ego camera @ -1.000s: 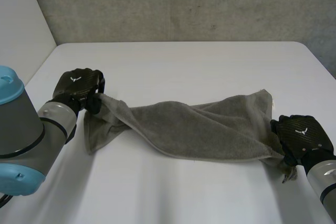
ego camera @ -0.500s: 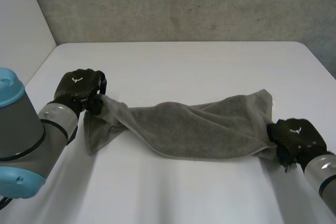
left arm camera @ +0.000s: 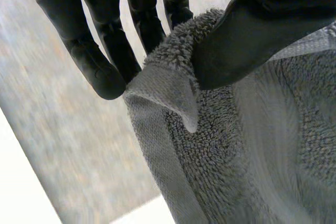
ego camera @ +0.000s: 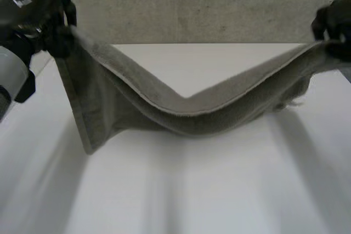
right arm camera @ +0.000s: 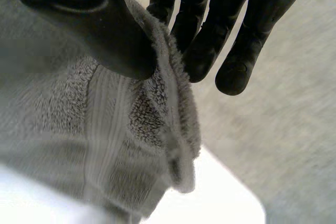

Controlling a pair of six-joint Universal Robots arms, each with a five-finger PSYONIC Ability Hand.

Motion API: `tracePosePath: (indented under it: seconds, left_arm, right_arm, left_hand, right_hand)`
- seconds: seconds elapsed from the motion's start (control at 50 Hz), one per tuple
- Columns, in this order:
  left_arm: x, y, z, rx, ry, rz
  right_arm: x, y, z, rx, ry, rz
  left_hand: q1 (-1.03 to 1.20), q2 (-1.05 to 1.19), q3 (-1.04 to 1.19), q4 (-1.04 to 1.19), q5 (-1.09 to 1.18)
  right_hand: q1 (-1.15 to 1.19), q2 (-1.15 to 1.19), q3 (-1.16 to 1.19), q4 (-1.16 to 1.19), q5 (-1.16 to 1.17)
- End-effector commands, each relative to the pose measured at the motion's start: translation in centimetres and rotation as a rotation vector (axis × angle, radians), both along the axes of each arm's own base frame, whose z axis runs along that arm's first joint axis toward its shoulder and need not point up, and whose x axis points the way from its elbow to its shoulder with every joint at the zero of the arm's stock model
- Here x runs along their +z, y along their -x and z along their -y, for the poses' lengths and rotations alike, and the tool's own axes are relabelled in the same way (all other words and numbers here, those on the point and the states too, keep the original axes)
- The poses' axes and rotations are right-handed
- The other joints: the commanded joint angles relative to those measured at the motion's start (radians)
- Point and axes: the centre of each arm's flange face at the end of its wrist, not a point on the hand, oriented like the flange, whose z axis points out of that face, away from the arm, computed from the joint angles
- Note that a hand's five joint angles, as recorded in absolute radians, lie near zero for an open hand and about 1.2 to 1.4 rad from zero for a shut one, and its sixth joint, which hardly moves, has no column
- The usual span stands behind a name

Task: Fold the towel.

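- Looking like the lift-and-spread stage of the fold: holding the towel (ego camera: 181, 108) up in the air between both hands, with no clean fold laid down yet, judging by how it's hanging.
- Sagging into a deep V in the middle, with the low point just over the white table (ego camera: 219, 190), maybe brushing it, hard to tell. One loose end dangling down below the left hand (ego camera: 33, 17).
- Pinching a top corner with that left hand: thumb (left arm camera: 247, 30) pressing the terry edge against the fingers (left arm camera: 97, 64), which are running fairly straight rather than curling.
- Doing the same on the other side: right hand (ego camera: 334, 26) clamping the opposite end's edge between thumb and straight-ish fingers, cloth bunching under the pinch.
- Reaching high and wide with both arms, hands up level with the concrete wall (ego camera: 192, 4), far apart.
- Guessing at the next move: calling for pulling the hands further apart to take out the sag, then lowering both together so the held edge lands squarely, all without loosening either pinch. Risking a lopsided fold if one hand is leading.
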Motion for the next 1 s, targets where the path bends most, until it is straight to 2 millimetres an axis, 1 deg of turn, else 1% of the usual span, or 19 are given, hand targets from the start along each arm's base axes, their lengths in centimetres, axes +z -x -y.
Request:
tracePosePath:
  seconds: [0.02, 0.08, 0.2, 0.24, 0.26, 0.3, 0.32, 0.34, 0.36, 0.38, 0.42, 0.44, 0.48, 0.54, 0.6, 0.64, 0.76, 0.8, 1.0]
  left_arm:
    - [-8.9, 1.1, 4.2, 0.007, -0.239, 0.267]
    - [-11.8, 1.9, 5.6, -0.013, -0.265, 0.395]
    - [-12.1, 3.1, 8.7, -0.016, -0.206, 0.434]
    - [-8.9, 4.1, 11.2, 0.006, -0.071, 0.374]
    - [-8.9, 4.1, 11.2, 0.006, -0.070, 0.374]
    - [-3.3, 4.9, 13.4, 0.046, 0.136, 0.257]
    - [-3.3, 4.9, 13.4, 0.046, 0.137, 0.256]
    - [0.0, 4.9, 14.0, 0.069, 0.248, 0.176]
    - [3.2, 4.9, 14.3, 0.086, 0.354, 0.088]
    - [3.3, 4.9, 14.3, 0.086, 0.355, 0.087]
    - [8.3, 4.5, 13.9, 0.100, 0.518, -0.071]
    - [8.4, 4.5, 13.9, 0.100, 0.519, -0.071]
    - [10.7, 3.7, 13.6, 0.097, 0.586, -0.166]
    - [10.9, 3.7, 13.3, 0.084, 0.590, -0.183]
    - [9.0, 3.5, 13.5, 0.076, 0.511, -0.173]
    - [4.1, 3.8, 13.4, 0.055, 0.357, -0.107]
    - [-2.1, 2.7, 12.2, -0.006, 0.210, -0.026]
    - [-6.3, 2.1, 10.9, -0.058, 0.146, 0.013]
    - [-15.7, 2.2, 6.0, -0.193, 0.125, 0.175]
  right_arm:
    - [-8.3, -1.9, 2.3, 0.107, -0.249, -0.289]
    - [-10.7, -1.8, 4.5, 0.062, -0.280, -0.337]
    - [-10.8, -3.8, 9.6, 0.014, -0.074, -0.339]
    - [-9.6, -4.4, 11.0, -0.013, 0.030, -0.322]
    - [-9.5, -4.4, 11.0, -0.013, 0.031, -0.322]
    - [-5.2, -6.0, 13.1, -0.075, 0.305, -0.236]
    - [-5.2, -6.0, 13.1, -0.075, 0.306, -0.236]
    - [-3.0, -7.1, 13.7, -0.090, 0.448, -0.165]
    - [-0.9, -8.0, 13.8, -0.098, 0.572, -0.087]
    - [-0.9, -8.0, 13.8, -0.098, 0.574, -0.087]
    - [4.4, -7.9, 12.2, -0.122, 0.794, 0.057]
    - [4.5, -7.9, 12.2, -0.122, 0.795, 0.058]
    - [7.6, -7.5, 9.4, -0.103, 0.870, 0.149]
    - [7.6, -7.2, 8.9, -0.098, 0.851, 0.158]
    - [4.9, -7.5, 8.8, -0.070, 0.748, 0.140]
    - [1.0, -7.8, 8.4, -0.021, 0.609, 0.087]
    - [-4.9, -7.7, 6.9, 0.051, 0.394, 0.024]
    - [-8.3, -7.7, 5.1, 0.110, 0.283, 0.004]
    - [-17.8, -5.8, 1.2, 0.174, 0.061, -0.098]
  left_hand:
    - [0.024, -0.085, -0.142, -0.113, -0.242]
    - [0.024, -0.085, -0.142, -0.113, -0.242]
    - [0.024, -0.085, -0.142, -0.113, -0.242]
    - [0.024, -0.085, -0.142, -0.113, -0.242]
    - [0.024, -0.085, -0.142, -0.113, -0.242]
    - [0.024, -0.085, -0.142, -0.113, -0.242]
    - [0.024, -0.085, -0.142, -0.113, -0.242]
    - [0.024, -0.085, -0.142, -0.113, -0.242]
    - [0.024, -0.085, -0.142, -0.113, -0.242]
    - [0.024, -0.085, -0.142, -0.113, -0.242]
    - [0.024, -0.085, -0.142, -0.113, -0.242]
    - [0.024, -0.085, -0.142, -0.113, -0.242]
    - [0.024, -0.085, -0.142, -0.113, -0.242]
    - [0.024, -0.085, -0.142, -0.113, -0.242]
    - [0.024, -0.085, -0.142, -0.113, -0.242]
    - [0.024, -0.085, -0.142, -0.113, -0.242]
    - [0.024, -0.085, -0.142, -0.113, -0.242]
    - [0.024, -0.085, -0.142, -0.113, -0.242]
    - [0.024, -0.085, -0.142, -0.113, -0.242]
  right_hand:
    - [0.069, 0.081, 0.072, 0.058, 0.059]
    - [0.069, 0.081, 0.072, 0.058, 0.059]
    - [0.069, 0.081, 0.072, 0.058, 0.059]
    - [0.069, 0.081, 0.072, 0.058, 0.059]
    - [0.069, 0.081, 0.072, 0.058, 0.059]
    - [0.069, 0.081, 0.072, 0.058, 0.059]
    - [0.069, 0.081, 0.072, 0.058, 0.059]
    - [0.069, 0.081, 0.072, 0.058, 0.059]
    - [0.069, 0.081, 0.072, 0.058, 0.059]
    - [0.069, 0.081, 0.072, 0.058, 0.059]
    - [0.069, 0.081, 0.072, 0.058, 0.059]
    - [0.069, 0.081, 0.072, 0.058, 0.059]
    - [0.069, 0.081, 0.072, 0.058, 0.059]
    - [0.069, 0.081, 0.072, 0.058, 0.059]
    - [0.069, 0.081, 0.072, 0.058, 0.059]
    - [0.069, 0.081, 0.072, 0.058, 0.059]
    - [0.069, 0.081, 0.072, 0.058, 0.059]
    - [0.069, 0.081, 0.072, 0.058, 0.059]
    - [0.069, 0.081, 0.072, 0.058, 0.059]
